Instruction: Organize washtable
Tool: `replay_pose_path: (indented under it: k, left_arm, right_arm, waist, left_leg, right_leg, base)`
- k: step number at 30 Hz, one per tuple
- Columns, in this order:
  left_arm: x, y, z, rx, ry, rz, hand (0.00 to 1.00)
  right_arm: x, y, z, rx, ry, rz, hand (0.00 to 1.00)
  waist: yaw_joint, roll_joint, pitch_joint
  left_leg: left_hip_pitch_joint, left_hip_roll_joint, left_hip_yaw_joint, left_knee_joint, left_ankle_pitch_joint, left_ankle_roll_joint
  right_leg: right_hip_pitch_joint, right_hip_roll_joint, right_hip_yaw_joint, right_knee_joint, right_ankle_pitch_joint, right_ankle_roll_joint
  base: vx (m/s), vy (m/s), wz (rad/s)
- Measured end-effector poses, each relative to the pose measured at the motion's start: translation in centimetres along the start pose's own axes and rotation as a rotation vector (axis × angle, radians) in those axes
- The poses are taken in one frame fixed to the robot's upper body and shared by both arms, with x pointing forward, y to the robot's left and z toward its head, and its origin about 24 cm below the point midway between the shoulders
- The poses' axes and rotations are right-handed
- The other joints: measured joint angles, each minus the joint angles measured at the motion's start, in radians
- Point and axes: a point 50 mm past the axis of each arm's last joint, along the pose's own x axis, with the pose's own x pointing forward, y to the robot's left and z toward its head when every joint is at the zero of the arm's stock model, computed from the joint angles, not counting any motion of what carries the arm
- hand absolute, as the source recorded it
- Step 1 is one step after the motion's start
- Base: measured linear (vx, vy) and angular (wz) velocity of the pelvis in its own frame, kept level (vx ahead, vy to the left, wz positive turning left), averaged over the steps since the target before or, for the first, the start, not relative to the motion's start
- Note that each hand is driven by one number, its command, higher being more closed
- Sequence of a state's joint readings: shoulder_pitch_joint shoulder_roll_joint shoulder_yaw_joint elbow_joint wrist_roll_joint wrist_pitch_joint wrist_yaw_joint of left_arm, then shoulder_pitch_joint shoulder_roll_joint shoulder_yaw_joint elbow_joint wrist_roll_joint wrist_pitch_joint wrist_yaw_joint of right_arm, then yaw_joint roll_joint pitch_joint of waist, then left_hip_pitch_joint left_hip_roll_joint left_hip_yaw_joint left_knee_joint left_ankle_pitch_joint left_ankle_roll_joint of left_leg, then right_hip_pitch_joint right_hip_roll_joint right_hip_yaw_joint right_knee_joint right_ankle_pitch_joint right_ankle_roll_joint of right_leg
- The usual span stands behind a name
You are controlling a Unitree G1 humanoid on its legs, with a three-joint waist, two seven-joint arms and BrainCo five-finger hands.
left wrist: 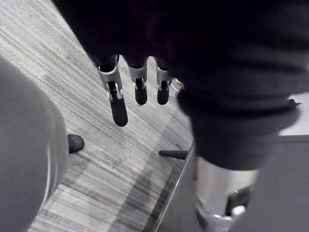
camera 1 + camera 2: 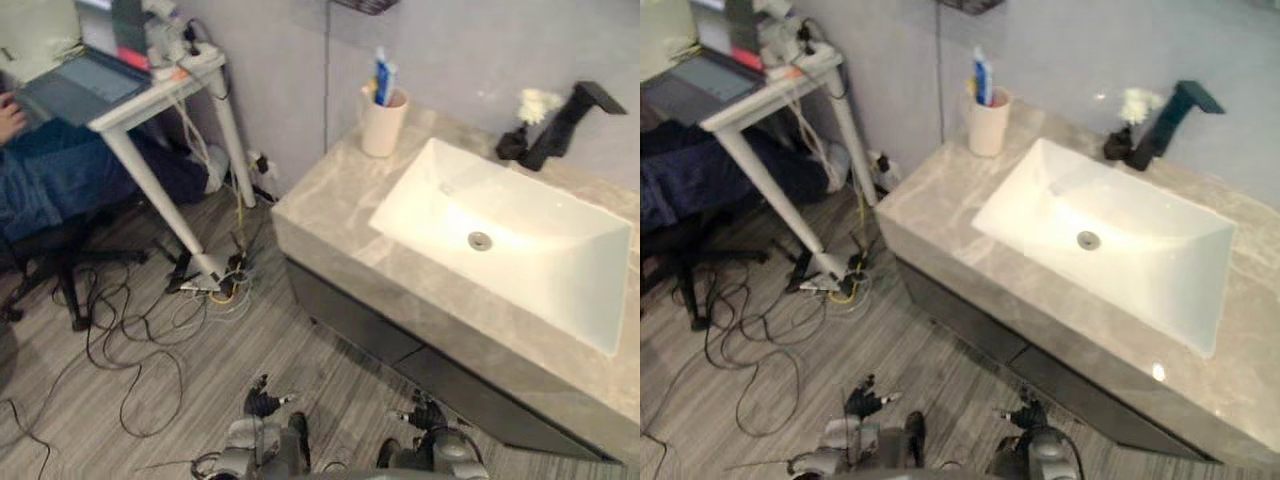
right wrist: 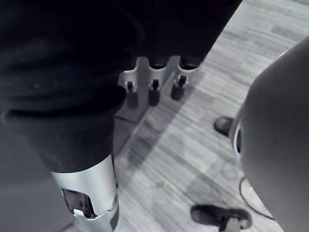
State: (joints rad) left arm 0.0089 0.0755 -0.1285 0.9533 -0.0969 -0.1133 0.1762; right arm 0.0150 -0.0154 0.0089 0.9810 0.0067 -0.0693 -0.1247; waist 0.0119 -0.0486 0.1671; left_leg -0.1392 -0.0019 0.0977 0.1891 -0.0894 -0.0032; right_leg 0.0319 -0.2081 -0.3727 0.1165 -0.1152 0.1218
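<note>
Upper centre of the head view: cream cup (image 2: 383,128), upright on the back left corner of the grey stone table (image 2: 330,215), holding a blue-and-white tube (image 2: 385,78) and what looks like a brush. Probably light and stiff, with a smooth wall that could slip. Top-heavy with the tall contents, so best taken around the middle of the body, not by the rim. Likely breakable if knocked onto stone.

Right of it, set into the table, a white basin (image 2: 560,290) with a drain (image 2: 480,240). Behind that, a black faucet (image 2: 570,122) and, touching or just beside it, a small dark vase (image 2: 516,141) with a white flower (image 2: 540,103). Small and tippy, delicate on top; better held low on the body.

At the bottom edge, well apart from the table: left hand (image 2: 262,404) and right hand (image 2: 428,412), fingers (image 1: 118,104) hanging straight and relaxed, grasping nothing.

Upper left: white desk (image 2: 150,105) with a laptop (image 2: 75,85), a seated person (image 2: 50,180), loose cables (image 2: 130,330) on the floor. Nothing seen blocking the cup.
</note>
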Motion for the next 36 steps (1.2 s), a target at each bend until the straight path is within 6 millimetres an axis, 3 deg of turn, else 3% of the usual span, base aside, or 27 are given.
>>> replay_pose_path:
  k: [3,7,9,11,13,14,15,17,19,21,22,24,25,27,29,33,36]
  left_arm:
    - [-0.3,0.5,-1.0,0.057,0.024,0.0,0.0]
    - [-0.4,0.7,-1.7,0.066,0.049,0.006,0.0]
    - [-0.6,1.0,-2.2,0.068,0.065,0.011,0.0]
    - [-0.6,1.4,-2.2,0.078,0.062,0.018,0.0]
    - [-0.5,1.2,-1.9,0.079,0.049,0.014,0.0]
    - [-0.5,1.0,-1.9,0.077,0.049,0.011,0.0]
    - [-0.5,0.7,-1.9,0.057,0.051,0.01,0.0]
    - [-0.5,0.6,-1.8,0.057,0.049,0.009,0.0]
    - [-0.4,1.0,-1.7,0.042,0.051,0.026,0.0]
    - [-0.4,1.1,-1.7,0.042,0.048,0.027,0.0]
    - [-0.5,1.0,-1.8,0.046,0.052,0.025,0.0]
    - [-0.2,1.3,-1.2,0.046,0.033,0.034,0.0]
    - [-0.2,0.9,-1.1,0.034,0.031,0.027,0.0]
    - [-0.5,0.6,-1.8,0.018,0.051,0.027,0.0]
    - [-0.6,0.7,-1.9,0.022,0.055,0.029,0.0]
    - [-0.5,0.1,-1.6,0.016,0.047,0.015,0.0]
    - [-0.5,-0.2,-1.6,0.012,0.049,0.0,0.0]
  right_arm:
    - [-0.1,0.1,-0.5,-0.006,0.014,0.002,0.0]
    - [-0.1,0.5,-0.5,-0.022,0.016,0.018,0.0]
    - [0.0,0.7,-0.3,-0.033,0.015,0.037,0.0]
    - [0.0,1.0,-0.2,-0.061,0.01,0.05,0.0]
    - [0.0,0.9,-0.4,-0.082,0.012,0.052,0.0]
    - [0.0,0.6,-0.4,-0.094,0.012,0.048,0.0]
    - [0.2,0.1,0.2,-0.107,-0.006,0.039,0.0]
    - [0.2,0.1,0.3,-0.115,-0.013,0.039,0.0]
    - [0.3,0.6,0.8,-0.16,-0.033,0.066,0.0]
    - [0.3,0.7,1.1,-0.175,-0.042,0.083,0.0]
    - [0.3,0.5,0.9,-0.186,-0.031,0.082,0.0]
    - [0.3,1.0,0.7,-0.221,-0.027,0.126,0.0]
    - [0.3,1.4,0.9,-0.206,-0.033,0.129,0.0]
    - [0.2,2.0,1.1,-0.175,-0.038,0.139,0.0]
    - [0.0,2.8,0.8,-0.158,-0.031,0.162,0.0]
    - [-0.3,3.7,0.4,-0.155,-0.022,0.197,0.0]
    - [-0.3,3.1,0.1,-0.152,-0.013,0.177,0.0]
  waist:
    - [0.0,-0.002,-0.02]
    - [0.003,0.006,-0.033]
    - [0.004,0.007,-0.036]
    - [0.004,-0.001,-0.035]
    - [0.004,-0.002,-0.034]
    - [0.003,0.009,-0.033]
    - [0.002,0.04,-0.026]
    - [-0.002,0.048,-0.008]
    - [0.005,0.027,-0.001]
    - [-0.003,0.028,0.001]
    - [-0.006,0.025,0.001]
    - [0.015,0.0,0.004]
    - [0.026,0.03,0.0]
    - [0.032,0.061,-0.003]
    - [0.034,0.067,-0.007]
    - [0.031,0.057,-0.011]
    - [0.027,0.042,-0.031]
  left_leg:
    - [0.074,-0.045,0.0,-0.16,0.051,0.003]
    - [0.111,-0.054,0.015,-0.24,0.08,-0.01]
    - [0.117,-0.052,0.014,-0.23,0.101,0.01]
    - [0.108,-0.06,0.014,-0.185,0.072,0.035]
    - [0.066,-0.061,0.004,-0.071,-0.012,0.044]
    - [0.056,-0.054,-0.002,-0.042,-0.031,0.046]
    - [0.05,-0.037,-0.028,0.022,-0.058,0.052]
    - [0.075,-0.024,-0.071,0.044,-0.081,0.065]
    - [0.115,-0.022,-0.153,0.056,-0.112,0.069]
    - [0.123,-0.019,-0.22,0.054,-0.115,0.064]
    - [0.124,-0.033,-0.284,0.062,-0.124,0.047]
    - [0.131,-0.066,-0.335,0.085,-0.143,0.02]
    - [0.121,-0.048,-0.354,0.1,-0.146,0.014]
    - [0.12,-0.014,-0.369,0.091,-0.155,-0.001]
    - [0.142,0.006,-0.371,0.074,-0.155,-0.003]
    - [0.187,0.01,-0.374,0.057,-0.152,-0.012]
    - [0.184,-0.017,-0.401,0.056,-0.15,-0.013]
  right_leg:
    - [0.016,-0.02,0.024,-0.033,0.006,0.007]
    - [0.017,-0.019,0.046,-0.053,0.013,0.015]
    - [0.033,-0.012,0.052,-0.072,0.022,0.022]
    - [0.046,-0.017,0.051,-0.077,0.022,0.034]
    - [0.033,-0.039,0.046,0.008,-0.015,0.073]
    - [0.014,-0.041,0.044,0.063,-0.021,0.073]
    - [-0.059,-0.049,0.049,0.266,-0.02,0.068]
    - [-0.13,-0.058,0.102,0.476,-0.032,0.016]
    - [-0.176,0.014,0.193,0.555,-0.131,-0.022]
    - [-0.206,0.068,0.227,0.498,-0.148,-0.041]
    - [-0.217,0.097,0.236,0.381,-0.135,-0.046]
    - [-0.217,0.085,0.225,0.291,-0.07,-0.067]
    - [-0.186,0.097,0.201,0.256,-0.066,-0.072]
    - [-0.148,0.132,0.176,0.185,-0.045,-0.087]
    - [-0.106,0.157,0.164,0.127,-0.025,-0.099]
    - [-0.033,0.162,0.159,0.071,-0.009,-0.099]
    - [-0.001,0.146,0.146,-0.005,0.021,-0.07]
  base:
    - [-0.02,0.072,0.27]
    - [0.07,0.015,0.04]
    - [0.13,-0.019,-0.16]
    - [0.16,-0.01,-0.07]
    - [0.19,0.008,0.08]
    - [0.22,0.045,0.2]
    - [0.18,0.065,0.36]
    - [0.2,0.02,0.64]
    - [0.27,-0.084,1.1]
    - [0.19,-0.109,1.27]
    - [0.2,-0.148,1.32]
    - [0.25,-0.196,1.2]
    - [0.24,-0.182,0.71]
    - [0.2,-0.136,0.21]
    - [0.18,-0.108,0.02]
    - [0.11,-0.02,0.0]
    - [0.07,0.088,0.15]
